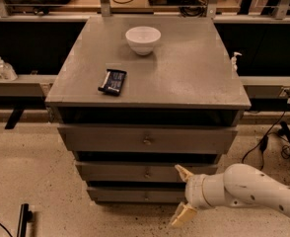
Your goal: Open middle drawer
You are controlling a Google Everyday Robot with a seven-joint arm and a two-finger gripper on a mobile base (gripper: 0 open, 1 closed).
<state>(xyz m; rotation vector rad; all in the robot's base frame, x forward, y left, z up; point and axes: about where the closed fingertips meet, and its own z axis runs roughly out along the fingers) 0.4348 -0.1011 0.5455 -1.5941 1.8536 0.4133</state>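
Observation:
The middle drawer (115,172) is a grey flat front with a small round knob (146,173), second of three stacked under the grey cabinet top (184,78). Its front is flush with the others, closed. My gripper (180,195) is at the end of the white arm (253,186) coming in from the lower right. It is open, with one cream finger (183,172) up by the middle drawer's front right of the knob and the other (182,215) down in front of the bottom drawer. It holds nothing.
The top drawer (105,138) and bottom drawer (120,195) are also closed. A white bowl (143,39) and a dark packet (112,81) lie on the cabinet top. Cables (268,142) run on the floor at right. A dark object (22,218) lies at lower left.

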